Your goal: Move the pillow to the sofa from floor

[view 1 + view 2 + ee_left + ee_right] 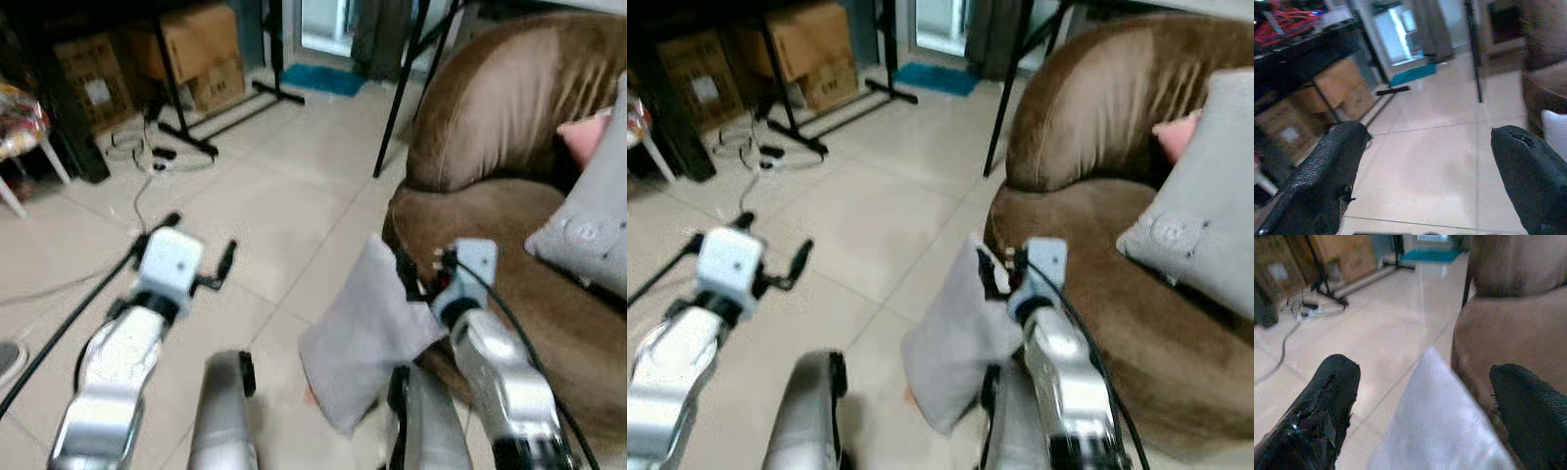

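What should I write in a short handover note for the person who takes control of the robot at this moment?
Left gripper: open, empty, held over the tiled floor, away from the job.
Right gripper: open, fingers on either side of the top corner of the grey pillow, not yet closed on it.
The grey pillow leans upright on the floor against the front of the brown sofa. Another grey cushion already lies on the seat.
Done: the approach to the pillow.
Left: close on the pillow, lift it, place it on the sofa seat.
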You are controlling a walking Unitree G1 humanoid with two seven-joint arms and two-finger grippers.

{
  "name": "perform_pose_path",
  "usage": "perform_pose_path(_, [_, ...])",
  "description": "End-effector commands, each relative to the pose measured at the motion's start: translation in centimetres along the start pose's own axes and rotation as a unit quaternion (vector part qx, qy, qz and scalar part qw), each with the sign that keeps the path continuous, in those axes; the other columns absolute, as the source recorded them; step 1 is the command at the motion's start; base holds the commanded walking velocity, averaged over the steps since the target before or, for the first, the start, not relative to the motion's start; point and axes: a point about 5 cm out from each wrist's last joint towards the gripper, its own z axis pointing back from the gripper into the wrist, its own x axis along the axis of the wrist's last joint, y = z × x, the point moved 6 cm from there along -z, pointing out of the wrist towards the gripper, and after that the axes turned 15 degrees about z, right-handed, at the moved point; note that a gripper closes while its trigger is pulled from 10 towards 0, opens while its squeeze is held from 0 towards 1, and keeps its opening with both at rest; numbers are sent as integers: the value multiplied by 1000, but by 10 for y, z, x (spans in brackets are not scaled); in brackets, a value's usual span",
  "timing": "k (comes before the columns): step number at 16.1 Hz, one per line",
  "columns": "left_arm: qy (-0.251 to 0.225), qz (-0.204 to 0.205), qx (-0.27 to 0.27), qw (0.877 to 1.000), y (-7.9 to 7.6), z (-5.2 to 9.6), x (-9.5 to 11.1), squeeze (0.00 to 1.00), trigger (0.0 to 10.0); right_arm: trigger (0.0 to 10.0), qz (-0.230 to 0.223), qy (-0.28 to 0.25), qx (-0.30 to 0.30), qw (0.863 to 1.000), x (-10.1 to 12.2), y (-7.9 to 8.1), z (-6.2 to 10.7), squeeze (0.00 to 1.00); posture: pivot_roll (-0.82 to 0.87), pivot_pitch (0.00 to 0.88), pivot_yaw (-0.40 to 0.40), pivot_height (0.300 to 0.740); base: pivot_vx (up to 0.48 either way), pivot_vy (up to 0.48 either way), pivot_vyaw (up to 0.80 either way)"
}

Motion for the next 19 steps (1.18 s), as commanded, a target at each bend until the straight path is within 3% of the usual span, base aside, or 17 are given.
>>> perform_pose_path(1, [10, -6, -21, 1000, -6, -2, -5, 0, 10000, 10000, -1, 10, 14, 1000, -7, 6, -4, 0, 89, 0, -28, 451, 0, 0, 0])
perform_pose_path(4, [17, -20, -72, 997, -15, -6, -4, 0, 10000, 10000, -21, 59, 28, 998, -27, 15, -28, 0, 106, 0, -68, 421, 0, 0, 0])
perform_pose_path(5, [16, -15, -83, 996, -16, -2, 0, 0, 10000, 10000, -17, 62, 35, 997, -29, 18, -34, 333, 115, 17, -91, 421, 0, 0, 0])
perform_pose_path(6, [21, -12, -99, 995, -19, 5, 0, 0, 10000, 10000, -35, 49, 42, 997, -22, 21, -45, 1000, 121, 65, -106, 421, 0, 0, 0])
perform_pose_path(9, [34, 7, -108, 994, -23, 25, -5, 0, 10000, 10000, -47, 29, 20, 998, -6, 12, -62, 1000, 113, 131, -138, 421, 0, 0, 0])
perform_pose_path(11, [38, 9, -111, 993, -26, 35, -5, 0, 10000, 10000, -48, 31, 8, 998, -6, 5, -64, 1000, 123, 153, -158, 421, 0, 0, 0])
perform_pose_path(14, [53, 23, -122, 991, -31, 56, -1, 0, 10000, 10000, 4, 73, -24, 997, -21, -12, -67, 1000, 137, 175, -158, 421, 0, 0, 0])
perform_pose_path(16, [60, 31, -143, 987, -36, 60, 0, 0, 10000, 10000, 2, 98, -45, 994, -27, -24, -66, 1000, 144, 189, -149, 421, 0, 0, 0])
perform_pose_path(17, [63, 35, -159, 985, -40, 63, 2, 0, 10000, 10000, -10, 110, -49, 993, -30, -28, -65, 0, 151, 193, -144, 421, 0, 0, 0])
perform_pose_path(19, [68, 33, -165, 983, -40, 65, 4, 0, 10000, 10000, -17, 116, -42, 992, -32, -28, -65, 0, 162, 192, -134, 421, 0, 0, 0])
